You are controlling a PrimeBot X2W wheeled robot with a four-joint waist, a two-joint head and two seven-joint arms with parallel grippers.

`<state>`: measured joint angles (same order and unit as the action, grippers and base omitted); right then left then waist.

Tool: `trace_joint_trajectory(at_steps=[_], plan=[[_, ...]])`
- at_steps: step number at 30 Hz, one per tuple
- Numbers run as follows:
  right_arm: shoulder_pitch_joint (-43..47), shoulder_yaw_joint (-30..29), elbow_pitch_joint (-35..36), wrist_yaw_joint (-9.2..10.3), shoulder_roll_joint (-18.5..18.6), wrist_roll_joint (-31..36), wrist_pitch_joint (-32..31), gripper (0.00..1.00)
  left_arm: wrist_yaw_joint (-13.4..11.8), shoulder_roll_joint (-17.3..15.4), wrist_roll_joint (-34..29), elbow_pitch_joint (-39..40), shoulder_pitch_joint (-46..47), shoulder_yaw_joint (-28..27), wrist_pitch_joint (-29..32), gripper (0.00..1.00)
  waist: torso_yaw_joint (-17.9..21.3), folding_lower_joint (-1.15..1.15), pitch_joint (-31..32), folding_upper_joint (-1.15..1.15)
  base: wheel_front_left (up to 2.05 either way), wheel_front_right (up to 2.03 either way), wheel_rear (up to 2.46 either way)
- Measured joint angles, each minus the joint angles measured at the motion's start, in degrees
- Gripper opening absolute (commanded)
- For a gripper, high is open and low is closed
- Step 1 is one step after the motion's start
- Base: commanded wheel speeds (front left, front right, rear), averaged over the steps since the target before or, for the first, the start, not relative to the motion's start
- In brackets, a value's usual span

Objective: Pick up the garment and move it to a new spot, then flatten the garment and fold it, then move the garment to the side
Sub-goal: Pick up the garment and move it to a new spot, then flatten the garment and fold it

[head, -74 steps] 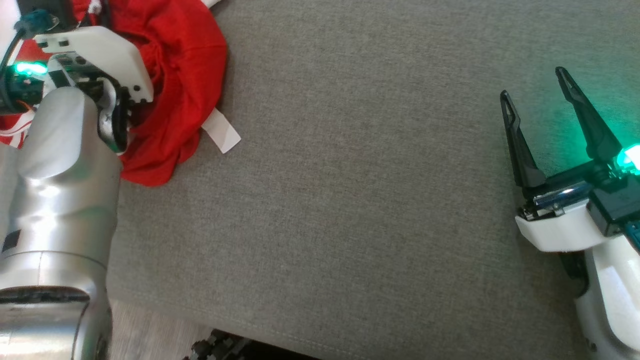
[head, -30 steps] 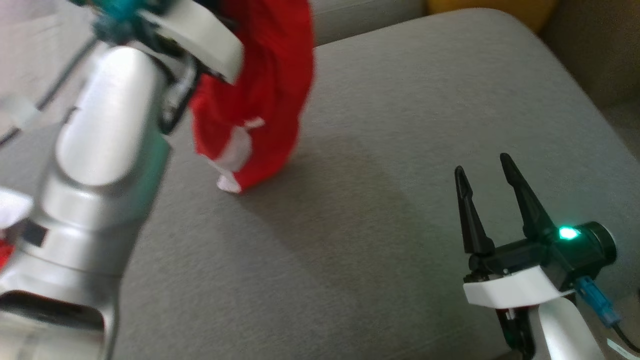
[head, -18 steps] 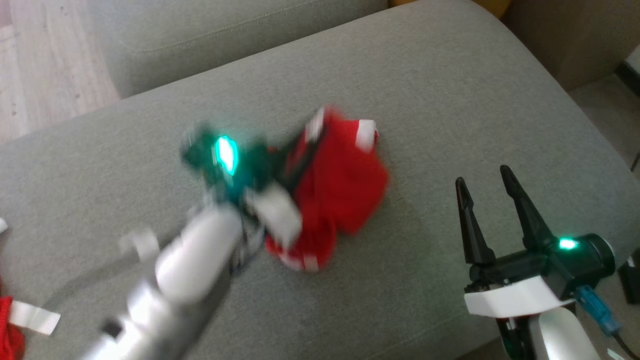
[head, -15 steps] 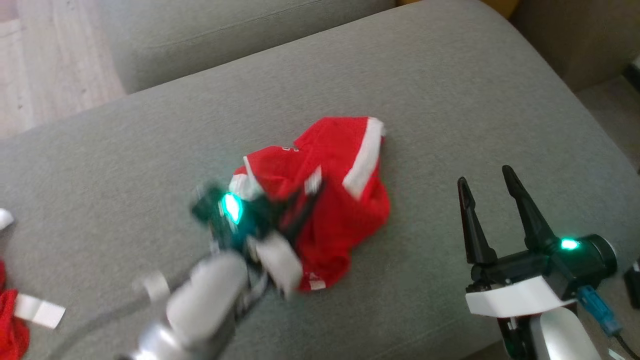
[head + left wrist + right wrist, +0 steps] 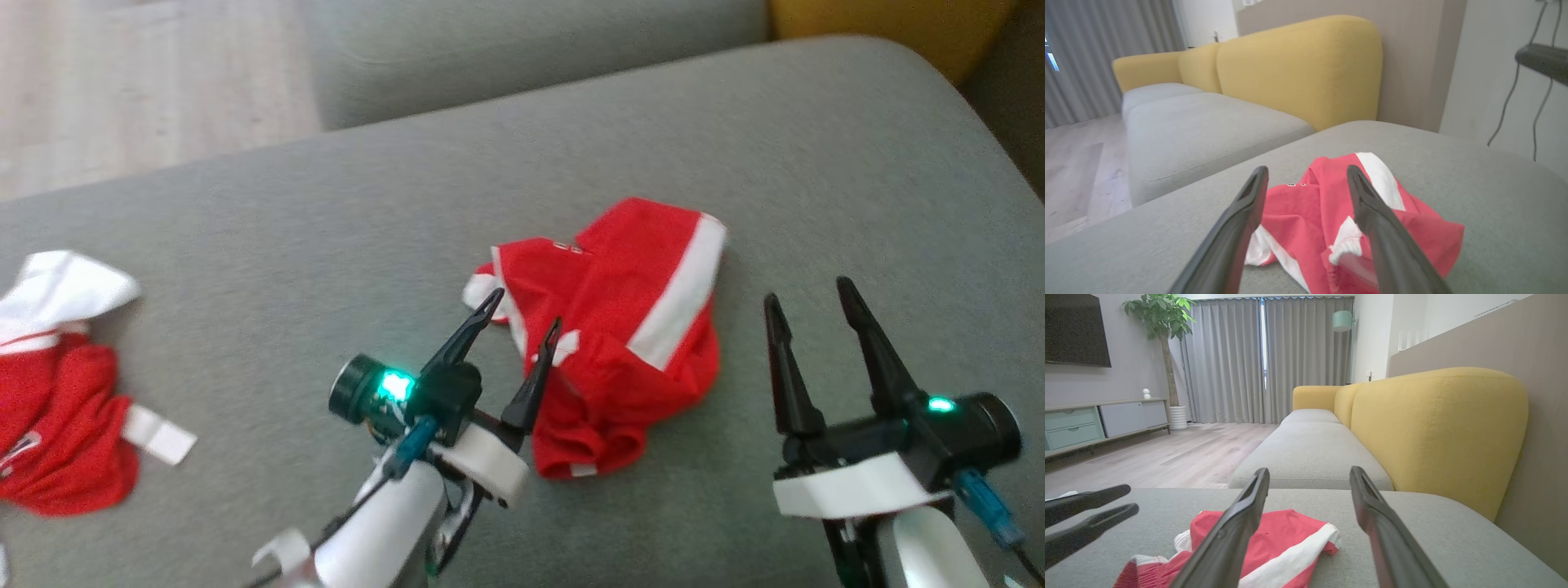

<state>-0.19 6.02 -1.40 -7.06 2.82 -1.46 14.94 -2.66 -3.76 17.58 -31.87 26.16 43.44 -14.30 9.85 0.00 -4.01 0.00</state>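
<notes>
Since half a second ago our left gripper (image 5: 527,308) has let go: its jaws stand apart at the left edge of the crumpled red garment (image 5: 620,327), which lies loose on the grey cushion (image 5: 326,245) between our two grippers. Our right gripper (image 5: 807,291), jaws apart too, holds nothing, near the garment's right edge. Bare cushion stretches left toward a second red garment (image 5: 57,441), cut off by the frame. Beyond lie a wooden floor (image 5: 122,82) and a yellow backrest (image 5: 1298,69). Whether a left fingertip touches cloth, we cannot tell.

Garment (image 5: 629,343) partly hidden behind left jaws
</notes>
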Motion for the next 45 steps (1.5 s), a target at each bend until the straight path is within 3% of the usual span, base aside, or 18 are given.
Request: trace_joint_trajectory(at_steps=[10, 16, 25, 45], plan=[[3.74, -3.85, -1.41, 0.00, -0.11, -1.08, -0.01, 1.00, -6.91, -0.43, -1.97, 14.95, -15.81, -11.72, -0.15, 1.00, -8.63, -0.01, 4.35, 0.00, 0.00, 0.00, 0.00], [6.73, -5.86, -1.74, 0.00, -0.16, -1.08, -0.05, 1.00, -8.53, -0.45, -3.36, 22.76, -25.99, -19.28, -0.15, 1.00, -12.04, -0.01, 6.85, 0.00, 0.00, 0.00, 0.00], [9.22, -7.61, -2.15, 0.00, -0.29, -1.08, -0.07, 1.00, -7.54, -0.33, -7.34, 26.82, -33.49, -25.01, -0.15, 1.00, -14.01, -0.01, 7.54, 0.00, 0.00, 0.00, 0.00], [9.20, -6.42, -3.09, 0.00, -0.30, -0.99, -0.07, 1.00, -4.36, 0.19, -11.63, 26.81, -33.50, -25.88, -0.15, 1.00, -13.21, 0.00, 7.51, 0.00, 0.00, 0.00, 0.00]])
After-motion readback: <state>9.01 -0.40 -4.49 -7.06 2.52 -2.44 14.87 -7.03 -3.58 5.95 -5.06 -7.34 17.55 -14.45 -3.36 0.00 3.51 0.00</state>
